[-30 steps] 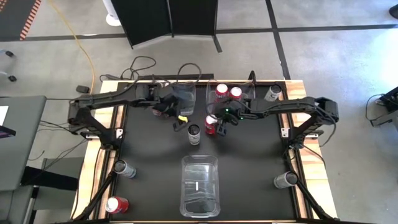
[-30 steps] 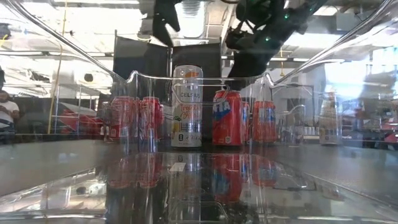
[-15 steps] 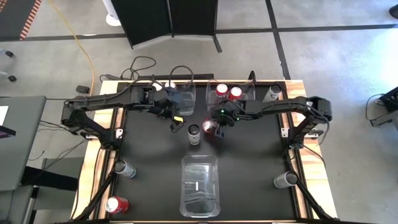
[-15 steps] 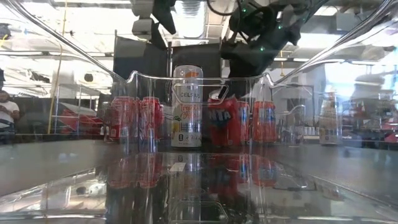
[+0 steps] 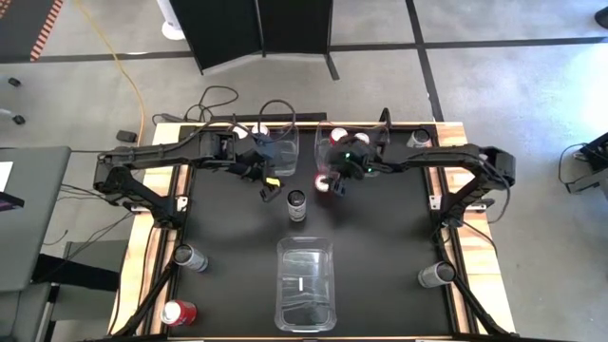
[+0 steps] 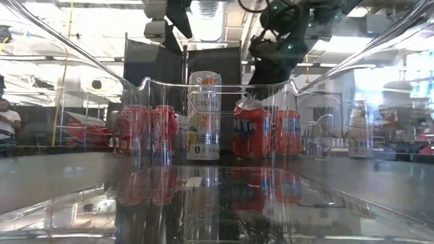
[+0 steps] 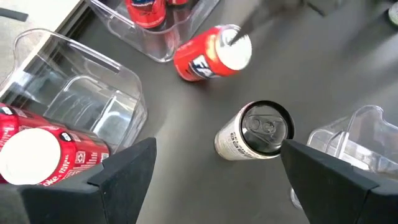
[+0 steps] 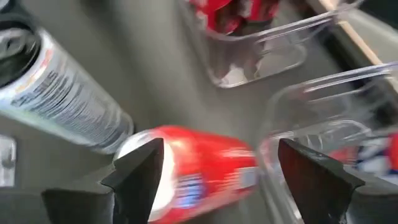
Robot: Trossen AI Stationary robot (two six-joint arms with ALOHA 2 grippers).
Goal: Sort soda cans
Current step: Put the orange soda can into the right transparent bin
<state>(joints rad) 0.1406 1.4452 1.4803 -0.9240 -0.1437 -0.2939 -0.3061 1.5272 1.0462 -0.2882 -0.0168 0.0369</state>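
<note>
Right gripper over a tipping red can at the back bins

The right gripper (image 5: 328,180), fingers spread, brackets a red aluminium soda can with a silver top (image 7: 211,51) that leans over on the black table mat (image 5: 380,237) just in front of the clear plastic bin at back right (image 5: 380,142) (whether the pads touch it, I cannot tell). A tall white and silver can with a dark top (image 5: 296,204) stands upright just beside it. The left gripper (image 5: 269,185) hangs released, holding nothing, by the clear plastic bin at back left (image 5: 280,142). An empty clear rectangular bin (image 5: 305,283) sits near the front edge. Two grey cans (image 5: 190,257) (image 5: 437,275) and another red can (image 5: 178,313) lie well apart near the front corners.
</note>
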